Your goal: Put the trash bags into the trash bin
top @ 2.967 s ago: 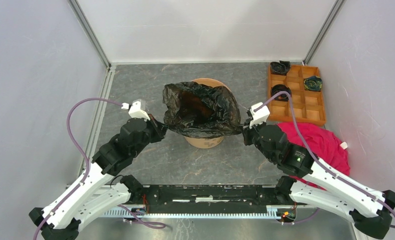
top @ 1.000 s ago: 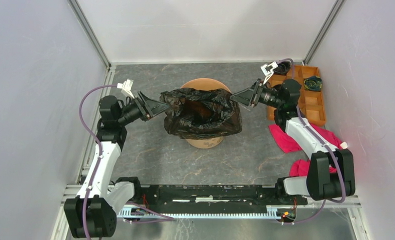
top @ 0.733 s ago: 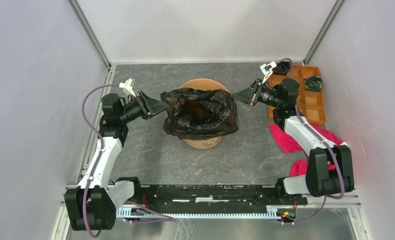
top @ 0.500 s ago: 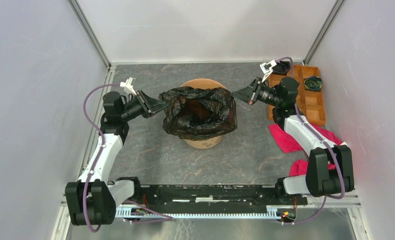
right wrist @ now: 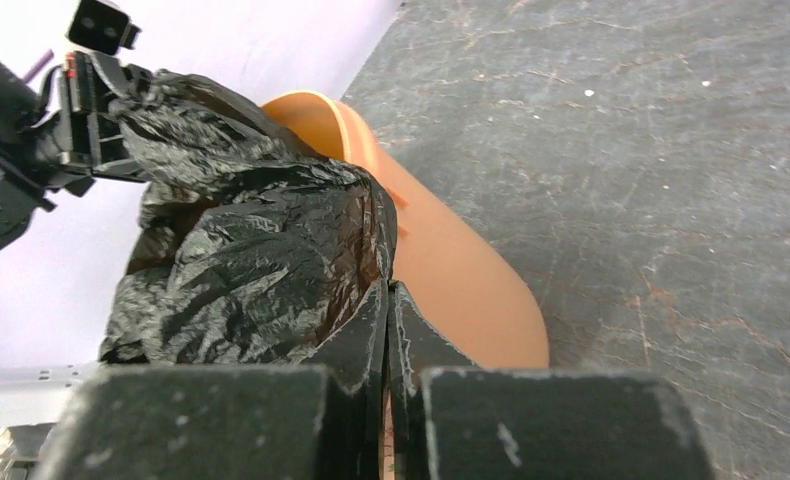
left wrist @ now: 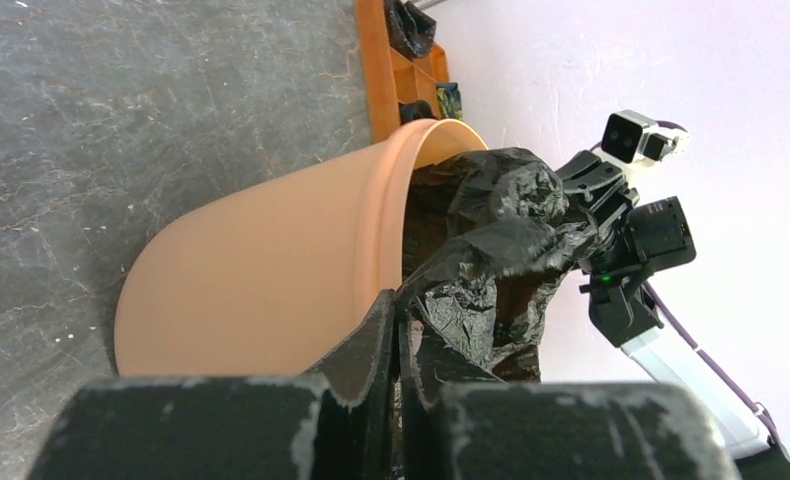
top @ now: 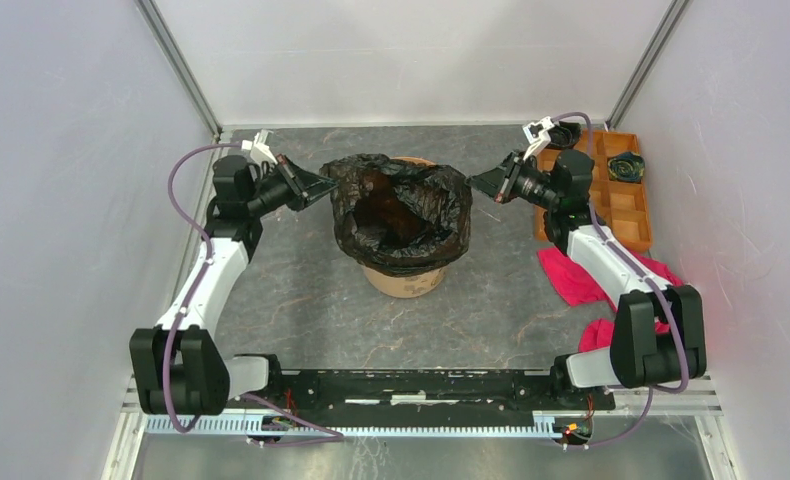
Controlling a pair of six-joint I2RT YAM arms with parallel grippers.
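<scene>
The black trash bag [top: 401, 205] sits open-mouthed in the orange trash bin [top: 406, 280], its edge draped over the rim. My left gripper [top: 329, 186] is shut on the bag's left edge, beside the bin's left rim. My right gripper [top: 474, 184] is shut on the bag's right edge, beside the right rim. The left wrist view shows the bin [left wrist: 261, 270] and the crinkled bag [left wrist: 501, 250] pinched between my fingers [left wrist: 371, 340]. The right wrist view shows the bag [right wrist: 251, 270] held at my closed tips [right wrist: 386, 300] against the bin [right wrist: 461, 280].
An orange-brown compartment tray [top: 626, 215] with small black rolls [top: 626, 165] stands at the back right. A pink-red cloth [top: 581, 275] lies on the table under my right arm. Grey walls close in on both sides.
Both grippers moved toward the back, carrying the bag's edges. The bag's mouth now sits wider and more squarely over the bin's rim.
</scene>
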